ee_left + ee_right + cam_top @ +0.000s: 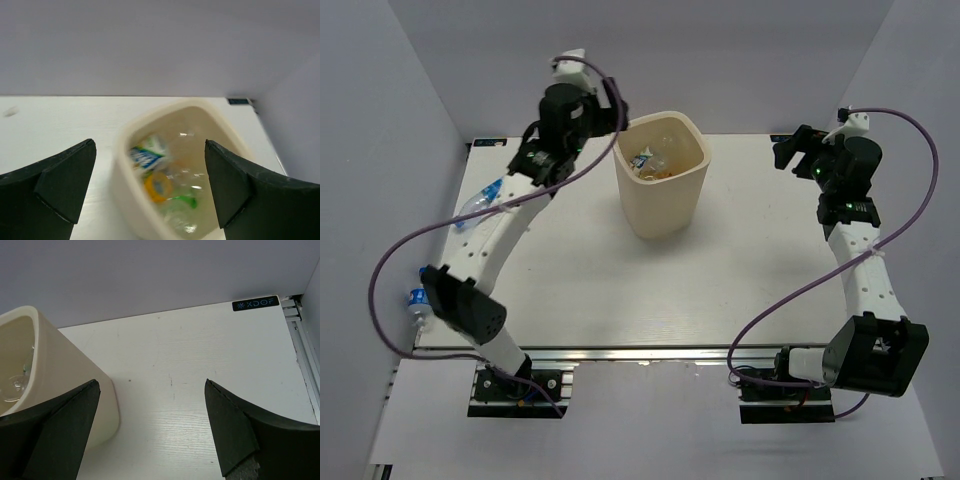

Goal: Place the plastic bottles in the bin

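The cream bin stands at the back middle of the table. It holds several bottles, which show blurred in the left wrist view: a blue-white label, an orange one and a green one. My left gripper is open and empty, raised just left of the bin's rim. A clear bottle with a blue cap lies on the table's left side, partly under the left arm. Another clear bottle lies at the left edge. My right gripper is open and empty, right of the bin.
Grey walls close in the back and both sides of the table. The left arm's purple cable loops over the left side. A metal rail runs along the table's right edge.
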